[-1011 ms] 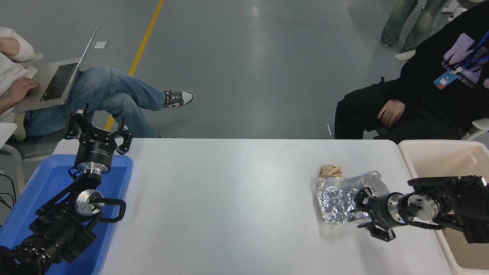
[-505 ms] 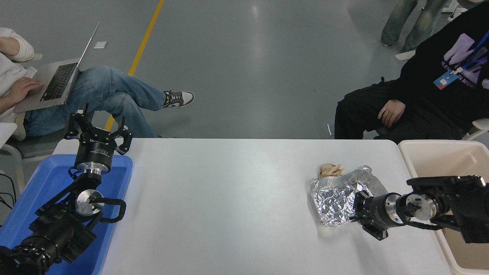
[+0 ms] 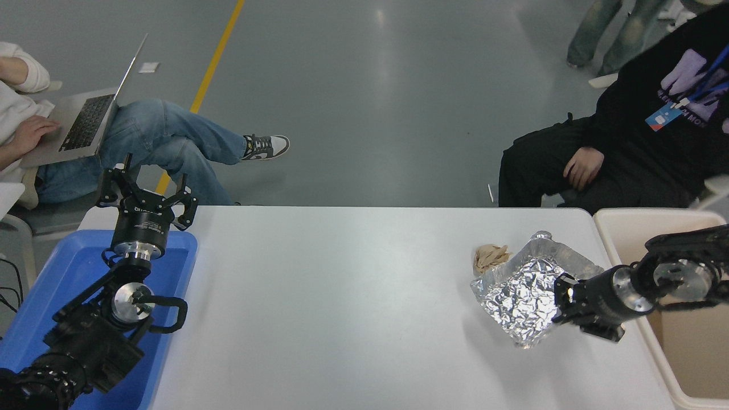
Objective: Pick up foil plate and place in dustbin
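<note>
The foil plate [image 3: 527,290] is a wrinkled silver tray at the table's right side, tilted and lifted off the white surface with its inside facing the camera. My right gripper [image 3: 562,304] is shut on the plate's right rim, the arm reaching in from the right edge. The beige dustbin [image 3: 621,233] stands just beyond the table's right end, partly under my right arm. My left gripper [image 3: 145,191] is parked open above the blue tray at the lower left.
A small tan paper wad [image 3: 490,257] lies on the table [image 3: 342,296] just left of the plate. The blue tray [image 3: 68,273] sits at the left. One person with a laptop sits at far left, another in black at far right.
My right gripper closed on the foil plate's right rim, then lifted and tilted it, moving it right toward the dustbin. The paper wad stayed put. The left arm has not moved.
</note>
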Available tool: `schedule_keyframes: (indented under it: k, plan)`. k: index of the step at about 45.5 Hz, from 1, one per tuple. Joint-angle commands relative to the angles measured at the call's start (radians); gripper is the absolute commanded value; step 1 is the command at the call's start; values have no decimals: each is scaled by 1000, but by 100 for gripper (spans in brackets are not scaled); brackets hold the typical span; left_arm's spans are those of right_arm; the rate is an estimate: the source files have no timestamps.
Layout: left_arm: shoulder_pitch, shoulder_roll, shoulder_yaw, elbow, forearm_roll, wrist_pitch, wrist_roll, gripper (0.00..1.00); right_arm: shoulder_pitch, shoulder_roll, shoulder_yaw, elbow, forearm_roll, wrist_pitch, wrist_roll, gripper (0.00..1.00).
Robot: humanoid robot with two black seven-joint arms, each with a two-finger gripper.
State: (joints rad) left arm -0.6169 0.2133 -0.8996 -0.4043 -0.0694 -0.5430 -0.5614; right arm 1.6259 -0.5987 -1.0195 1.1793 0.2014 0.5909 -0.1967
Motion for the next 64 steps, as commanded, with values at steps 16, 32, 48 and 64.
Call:
schedule_keyframes:
  k: [16, 32, 48, 64]
  plan:
    - [0, 0, 1, 1, 0, 0, 0, 99, 630, -13, -192, 131, -184, 195, -1, 0]
    - [0, 0, 1, 1, 0, 0, 0, 99, 735, 4, -194, 131, -200, 195, -1, 0]
    - [0, 0, 1, -1, -1, 0, 0, 99, 686, -122, -315, 45, -203, 195, -1, 0]
    - [0, 0, 1, 1, -1, 0, 0, 99, 292, -343, -202, -248, -197, 195, 5, 0]
